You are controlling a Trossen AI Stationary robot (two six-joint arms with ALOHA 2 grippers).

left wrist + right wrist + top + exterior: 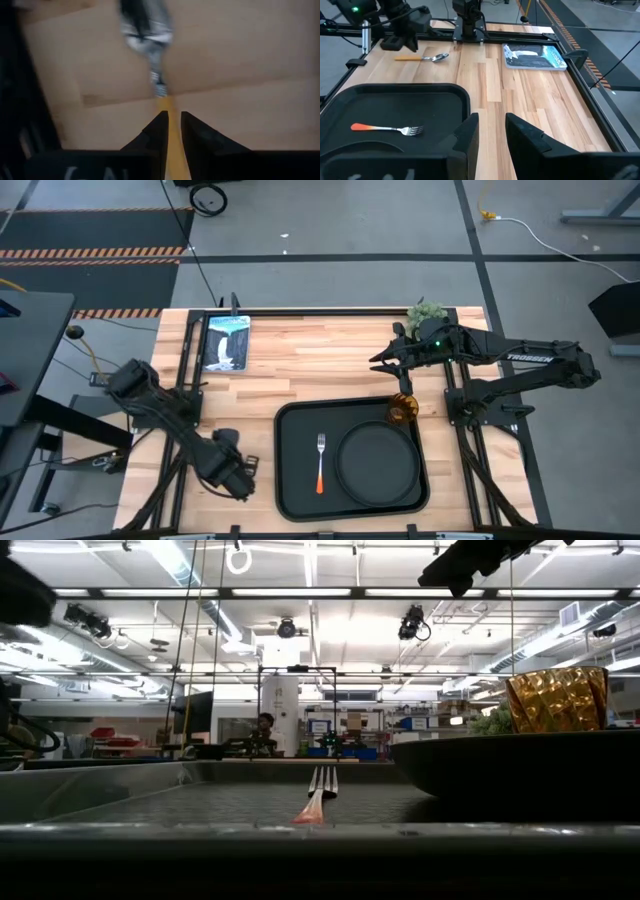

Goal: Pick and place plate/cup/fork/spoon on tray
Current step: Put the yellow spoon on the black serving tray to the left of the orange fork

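Note:
The black tray (290,480) lies at the table's near middle. In it lie the fork (320,463), also in the right wrist view (387,129), and the round black plate (378,463). The amber cup (403,409) stands on its base in the tray's far right corner. The spoon (422,57) lies on the wood left of the tray, bowl (147,27) toward the far edge. My left gripper (240,480) is slightly open above its handle. My right gripper (380,363) is open and empty above the table, beyond the cup. My left gripper hovers over the spoon's yellow-orange handle (169,106), holding nothing. The fingers (157,127) point almost straight down, still above the handle. The spoon lies on the table.
A blue-and-white book (225,342) lies at the far left of the table. A green plant (428,311) sits at the far edge by the right arm. Black frame rails run along the table's sides. A person (265,723) shows far off in the room.

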